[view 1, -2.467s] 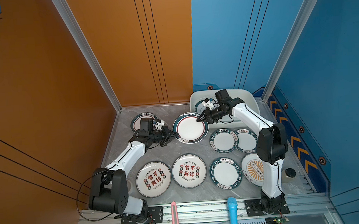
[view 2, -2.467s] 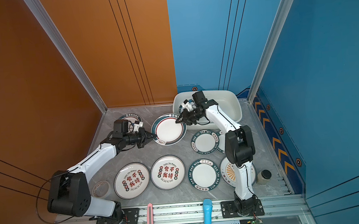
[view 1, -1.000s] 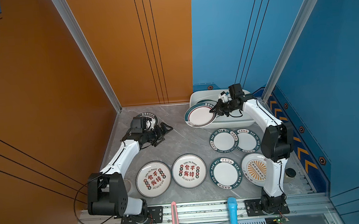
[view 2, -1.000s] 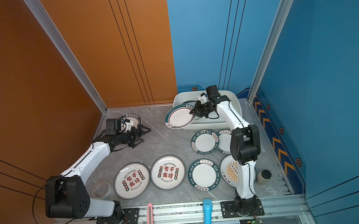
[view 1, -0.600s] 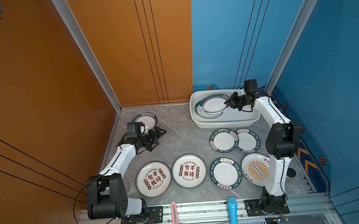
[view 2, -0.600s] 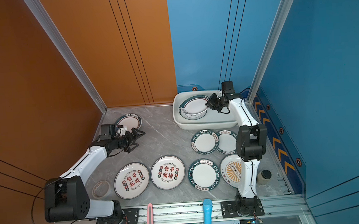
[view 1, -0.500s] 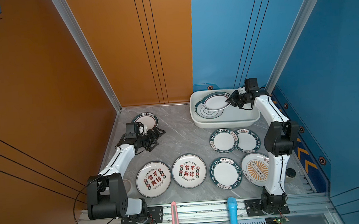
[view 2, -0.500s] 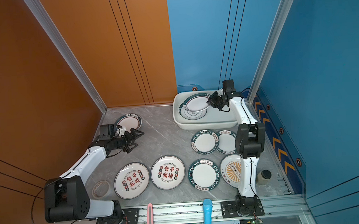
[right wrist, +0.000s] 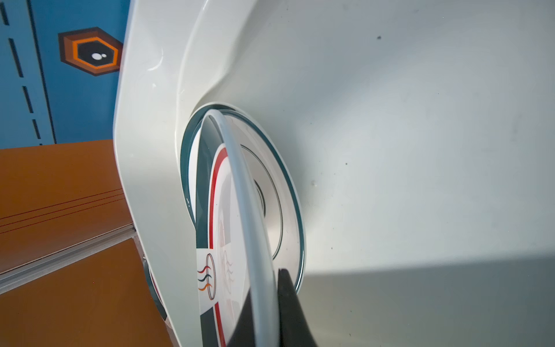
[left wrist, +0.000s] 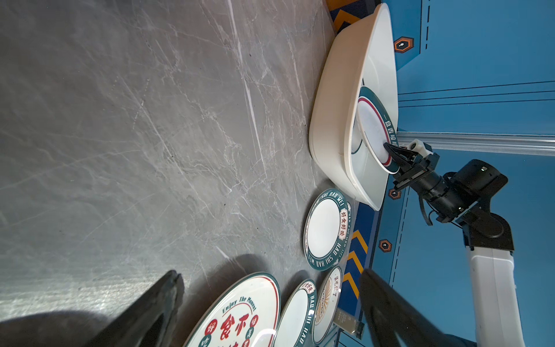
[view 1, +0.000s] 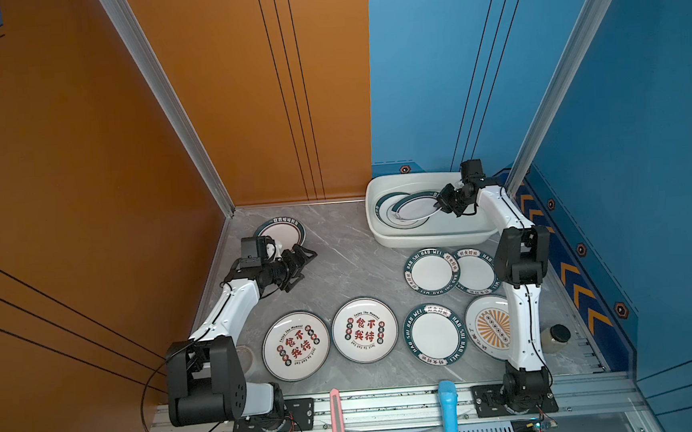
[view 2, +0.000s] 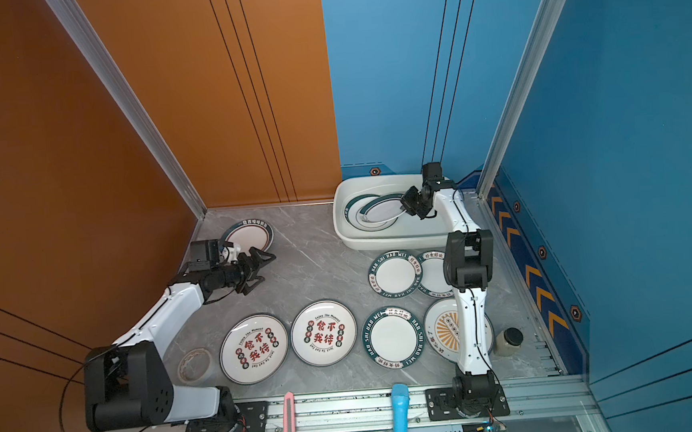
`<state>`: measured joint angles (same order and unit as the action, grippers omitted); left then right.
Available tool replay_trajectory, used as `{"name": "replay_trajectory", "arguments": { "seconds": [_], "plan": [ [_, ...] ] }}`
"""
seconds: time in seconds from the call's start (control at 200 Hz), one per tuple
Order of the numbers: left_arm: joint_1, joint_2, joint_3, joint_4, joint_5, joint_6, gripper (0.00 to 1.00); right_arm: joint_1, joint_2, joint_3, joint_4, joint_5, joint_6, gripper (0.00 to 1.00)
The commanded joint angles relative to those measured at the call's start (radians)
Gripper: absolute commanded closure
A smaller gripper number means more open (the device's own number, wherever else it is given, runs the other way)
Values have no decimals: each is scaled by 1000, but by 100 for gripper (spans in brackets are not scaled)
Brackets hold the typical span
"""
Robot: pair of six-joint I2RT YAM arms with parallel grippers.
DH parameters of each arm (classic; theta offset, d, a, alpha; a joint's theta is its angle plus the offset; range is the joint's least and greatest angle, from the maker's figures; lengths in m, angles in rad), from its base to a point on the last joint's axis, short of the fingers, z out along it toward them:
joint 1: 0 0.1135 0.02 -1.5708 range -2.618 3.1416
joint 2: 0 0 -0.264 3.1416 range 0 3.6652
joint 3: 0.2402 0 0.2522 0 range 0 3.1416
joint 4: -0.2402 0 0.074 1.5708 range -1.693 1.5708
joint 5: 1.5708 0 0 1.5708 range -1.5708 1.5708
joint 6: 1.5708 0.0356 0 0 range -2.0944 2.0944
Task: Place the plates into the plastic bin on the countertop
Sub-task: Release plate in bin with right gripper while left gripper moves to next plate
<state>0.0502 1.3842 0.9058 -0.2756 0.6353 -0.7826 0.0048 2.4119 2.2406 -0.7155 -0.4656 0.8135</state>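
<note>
Inside the bin [view 1: 433, 238], pinched a tilted plate [view 1: 412, 210] with the right end effector [view 1: 438, 205] over a second plate [view 1: 382, 212]; held the left end effector [view 1: 304, 268] wide above the tabletop [view 1: 351, 250].

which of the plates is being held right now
The green-rimmed plate tilted inside the plastic bin, pinched at its rim by the right gripper; the other plates lie ungripped.
</note>
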Motion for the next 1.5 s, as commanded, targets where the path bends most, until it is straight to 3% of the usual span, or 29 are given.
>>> {"name": "replay_trajectory", "arguments": {
  "seconds": [0.0,0.561,0.991,1.497],
  "plan": [
    [11,-30,2,-27,-20,3,6,7,9,57,-16,2,16,100],
    [34,2,31,-39,-19,2,7,44,102,133,-27,26,77,95],
    [47,9,30,-39,-14,2,7,54,122,154,-29,34,111,68],
    [48,0,4,-31,-6,2,8,48,50,140,-204,137,5,63]
  ]
}}
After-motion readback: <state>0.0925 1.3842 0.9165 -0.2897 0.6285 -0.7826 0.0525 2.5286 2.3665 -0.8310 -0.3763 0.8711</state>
